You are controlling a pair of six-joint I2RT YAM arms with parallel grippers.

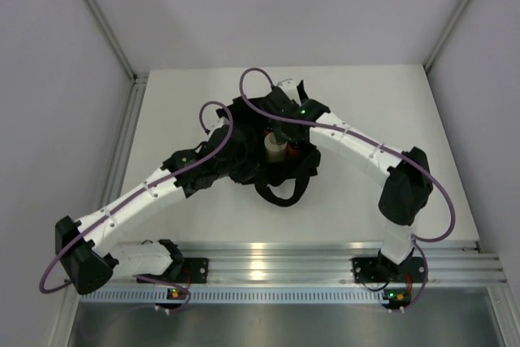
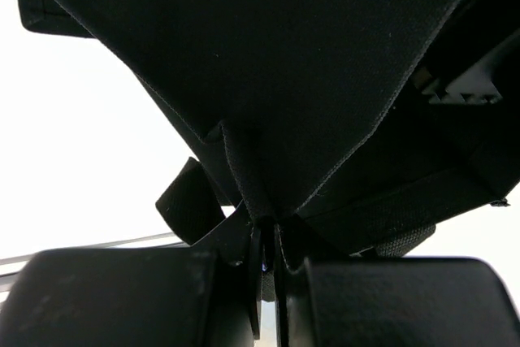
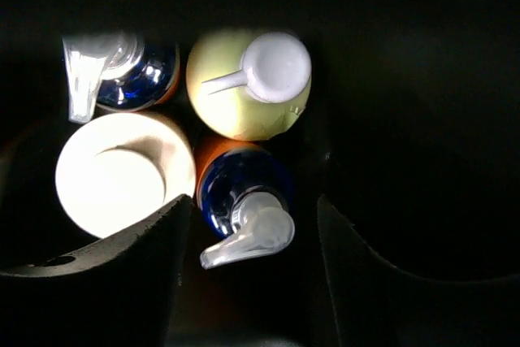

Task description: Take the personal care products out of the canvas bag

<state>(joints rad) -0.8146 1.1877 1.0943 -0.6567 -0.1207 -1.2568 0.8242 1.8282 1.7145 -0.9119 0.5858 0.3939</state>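
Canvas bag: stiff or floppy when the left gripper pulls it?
Probably floppy: the canvas bag fabric creases into a fold where the left gripper pinches it. Likely to sag or drag rather than lift whole; its loop handle lies limp on the table.

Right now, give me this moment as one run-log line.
left gripper: shut on black fabric tote bag rim | right gripper: open over orange blue-capped pump bottle | bag contents: four bottles
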